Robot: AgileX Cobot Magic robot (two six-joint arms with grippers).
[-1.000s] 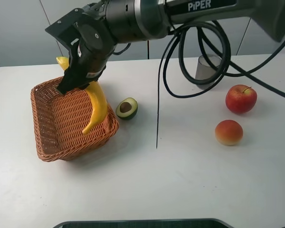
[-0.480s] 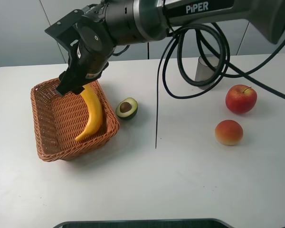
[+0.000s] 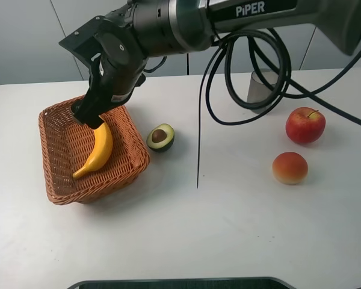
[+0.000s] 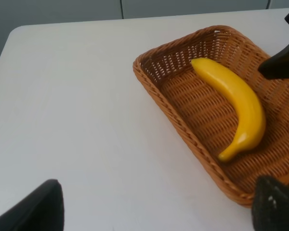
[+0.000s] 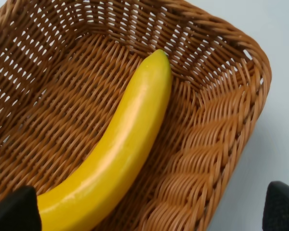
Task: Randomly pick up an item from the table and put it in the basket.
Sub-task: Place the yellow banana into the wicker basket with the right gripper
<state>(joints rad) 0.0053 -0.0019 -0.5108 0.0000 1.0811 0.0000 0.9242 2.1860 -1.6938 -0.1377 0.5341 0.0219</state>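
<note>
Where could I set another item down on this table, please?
The front of the table, in front of the basket and the peach, is wide and bare. The middle, between the avocado and the apple, is free too, but a cable hangs there. Crowded: the basket, with the banana inside and the right gripper over it.

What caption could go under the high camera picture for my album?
A yellow banana lies in the wicker basket under the open right hand, an avocado half beside the basket.
</note>
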